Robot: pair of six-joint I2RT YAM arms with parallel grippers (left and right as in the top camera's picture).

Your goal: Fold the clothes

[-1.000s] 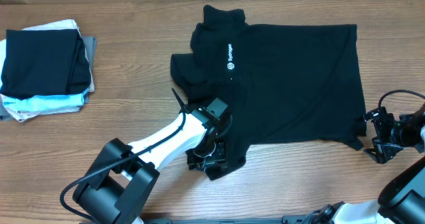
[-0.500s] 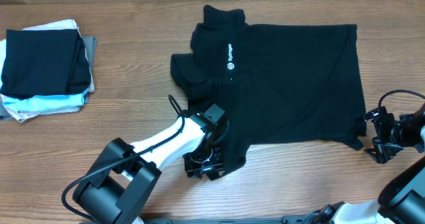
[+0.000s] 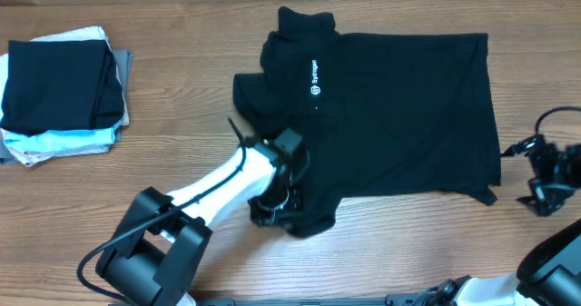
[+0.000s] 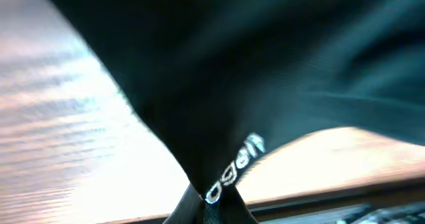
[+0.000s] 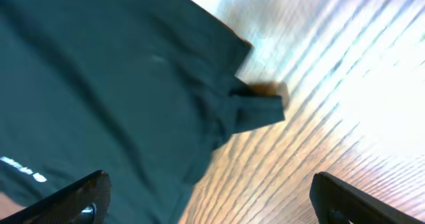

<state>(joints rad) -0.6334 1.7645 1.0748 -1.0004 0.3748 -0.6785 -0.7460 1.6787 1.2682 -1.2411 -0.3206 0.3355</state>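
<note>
Shirt (image 3: pixel 399 115) flat on worktop (image 3: pixel 163 161). My left claw (image 3: pixel 275 208) pinches sleeve at lettering (image 4: pixel 234 167); my right claw (image 3: pixel 547 177) spread, apart from hem corner (image 5: pixel 262 108). Risk: soft fabric slips from thin pinch, fold goes crooked.

— What do we have at the far left?
— We see a stack of folded garments (image 3: pixel 62 93) close to the table's left edge. A black piece (image 3: pixel 59 83) lies on top. A pale blue one (image 3: pixel 64 143) shows under its near edge, and a white one (image 3: pixel 82 34) peeks out on the far side. A grey one (image 3: pixel 124 65) runs along the right.
— And under it?
— We see a brown wooden table (image 3: pixel 163 115), its grain running left to right. The stack rests flat on it.
</note>
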